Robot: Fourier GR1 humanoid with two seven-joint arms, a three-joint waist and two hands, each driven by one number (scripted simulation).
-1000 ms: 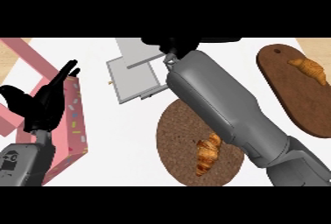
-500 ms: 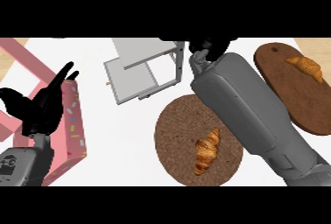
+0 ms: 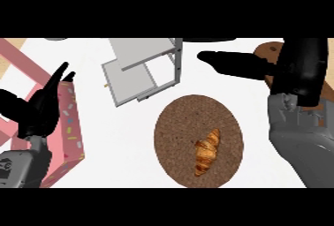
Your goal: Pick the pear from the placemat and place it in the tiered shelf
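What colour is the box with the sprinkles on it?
Pink, with little coloured sprinkle marks on the box, by the left hand. The head view shows it.

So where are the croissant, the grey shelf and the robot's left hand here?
croissant (image 3: 206, 152): head view, the middle of its golden body, on the round brown mat.
grey shelf (image 3: 140, 50): head view, its flat top panel.
left hand (image 3: 36, 110): head view, the black palm, fingers straight and pointing up.

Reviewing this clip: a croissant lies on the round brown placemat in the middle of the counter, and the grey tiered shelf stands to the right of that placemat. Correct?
Not quite. The head view shows the croissant on the round brown placemat as you say, but the grey tiered shelf stands above and to the left of it, toward the far side of the counter, not to its right.
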